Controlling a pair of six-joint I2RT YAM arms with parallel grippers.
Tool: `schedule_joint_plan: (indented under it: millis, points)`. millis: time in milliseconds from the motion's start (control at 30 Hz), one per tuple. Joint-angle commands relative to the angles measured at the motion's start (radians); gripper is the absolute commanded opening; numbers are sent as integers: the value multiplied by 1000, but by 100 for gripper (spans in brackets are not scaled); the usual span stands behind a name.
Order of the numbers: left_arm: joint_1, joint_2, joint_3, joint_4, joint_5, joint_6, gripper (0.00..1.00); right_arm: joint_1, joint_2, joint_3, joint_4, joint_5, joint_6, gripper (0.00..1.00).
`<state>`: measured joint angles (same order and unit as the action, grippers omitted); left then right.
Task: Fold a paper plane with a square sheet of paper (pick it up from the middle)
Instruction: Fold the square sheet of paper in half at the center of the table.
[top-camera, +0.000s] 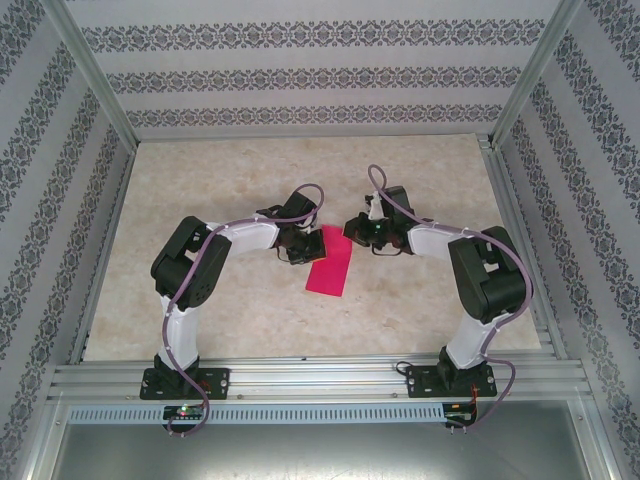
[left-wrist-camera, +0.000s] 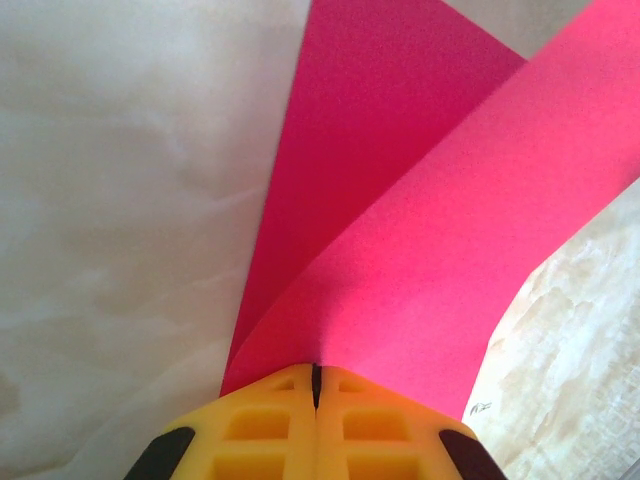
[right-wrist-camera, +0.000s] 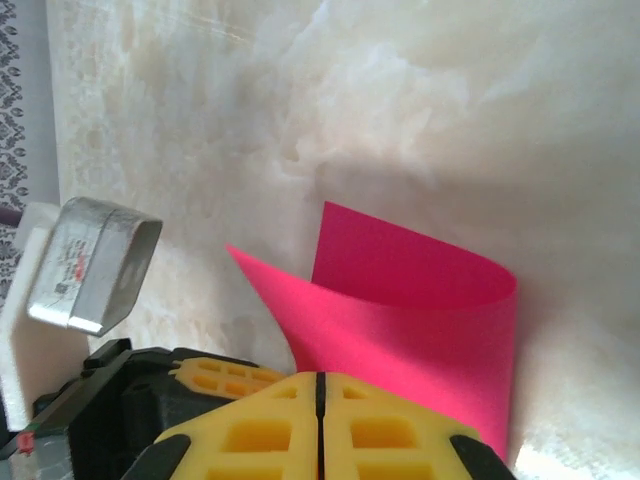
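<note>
The square sheet of paper (top-camera: 330, 268) lay near the middle of the worktop (top-camera: 200, 190), between the two wrists, bright magenta and plain. It was bent over on itself and not flat. In the left wrist view the square sheet of paper (left-wrist-camera: 400, 230) rose as two layers that fanned apart away from the camera. In the right wrist view the square sheet of paper (right-wrist-camera: 420, 330) curled round in a soft loop with no crease pressed in, one corner pointing left.

The left jaws were closed tight on the sheet, and we saw its yellow fingers (left-wrist-camera: 260, 435) meet at a thin seam where the paper went in. The right jaws were likewise shut, yellow fingers (right-wrist-camera: 250, 440) pressed together, with the paper's near edge running down into the seam, so we took it as pinched there too.

From above, the left arm (top-camera: 185, 270) and the right arm (top-camera: 485, 275) both bent inward towards the sheet, purple cables (top-camera: 205, 262) looped along them. A silver rounded metal part (right-wrist-camera: 95, 265) sat left of the right fingers. The pale marbled worktop was ringed by patterned walls (top-camera: 300, 40) and an aluminium rail (top-camera: 300, 375) at the near edge.
</note>
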<state>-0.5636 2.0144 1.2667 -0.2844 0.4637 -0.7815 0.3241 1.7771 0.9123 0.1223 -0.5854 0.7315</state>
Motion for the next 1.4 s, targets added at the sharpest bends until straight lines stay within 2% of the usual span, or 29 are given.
schedule_joint_plan:
  millis: [0,200,300,533,633,867,1133,1367]
  points:
    - [-15,50,-13,-109,-55,28,0,-5,62,28,-21,-18,-33,6]
    - [-15,50,-15,-108,-55,28,0,-5,124,8,-33,45,-38,6]
    - [-15,52,-15,-108,-56,27,0,-2,144,13,-35,16,-32,6]
    - [-15,52,-15,-110,-55,28,0,-20,30,91,-126,9,-66,7]
    - [-15,49,-17,-108,-56,28,0,-36,29,113,-130,-13,-72,7]
    - [-15,50,-17,-110,-51,30,0,-43,117,127,-104,-33,-57,6]
    - [-15,47,-17,-117,-56,30,0,-42,202,112,-108,2,-70,6]
    - [-15,47,-15,-132,-66,33,0,-50,90,186,-200,-8,-94,7]
